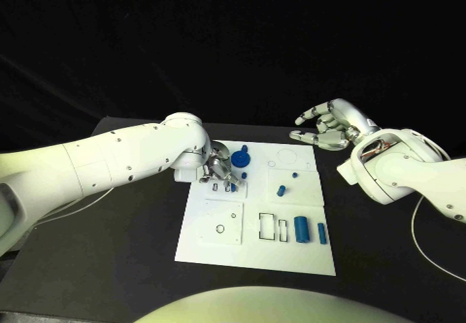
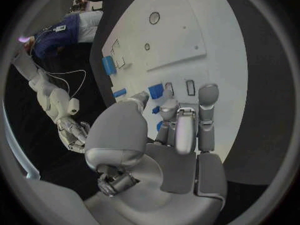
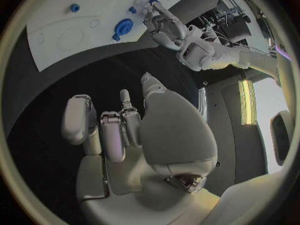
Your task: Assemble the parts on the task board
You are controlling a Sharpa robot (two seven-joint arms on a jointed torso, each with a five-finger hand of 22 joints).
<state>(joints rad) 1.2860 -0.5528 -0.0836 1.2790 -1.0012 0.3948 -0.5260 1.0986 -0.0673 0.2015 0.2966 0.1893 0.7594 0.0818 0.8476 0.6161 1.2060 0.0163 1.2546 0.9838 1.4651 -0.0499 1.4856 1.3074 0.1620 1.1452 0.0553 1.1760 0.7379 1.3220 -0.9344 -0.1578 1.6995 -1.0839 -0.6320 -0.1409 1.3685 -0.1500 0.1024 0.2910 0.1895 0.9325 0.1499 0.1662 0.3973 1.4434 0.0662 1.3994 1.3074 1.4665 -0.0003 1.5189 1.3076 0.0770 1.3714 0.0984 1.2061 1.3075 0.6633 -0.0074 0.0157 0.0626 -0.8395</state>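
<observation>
The white task board (image 1: 219, 243) lies in the middle of the black table. My left hand (image 1: 219, 172) reaches down over its far left part, fingertips above the plate beside a round blue part (image 1: 240, 159). A small blue part (image 2: 155, 110) shows between that hand's thumb and fingers (image 2: 208, 96); I cannot tell whether it is held. Two blue cylinders (image 1: 303, 229) lie at the board's near right, and small blue parts (image 1: 281, 190) stand mid-board. My right hand (image 1: 330, 128) hovers beyond the board's far right corner, fingers apart and holding nothing.
Outlined slots (image 1: 266, 226) and round recesses (image 1: 288, 159) mark the board (image 2: 187, 35). In the right wrist view the round blue part (image 3: 122, 25) sits on the board and my left hand (image 3: 165, 25) is above it. Black table (image 1: 116, 222) surrounds the plate.
</observation>
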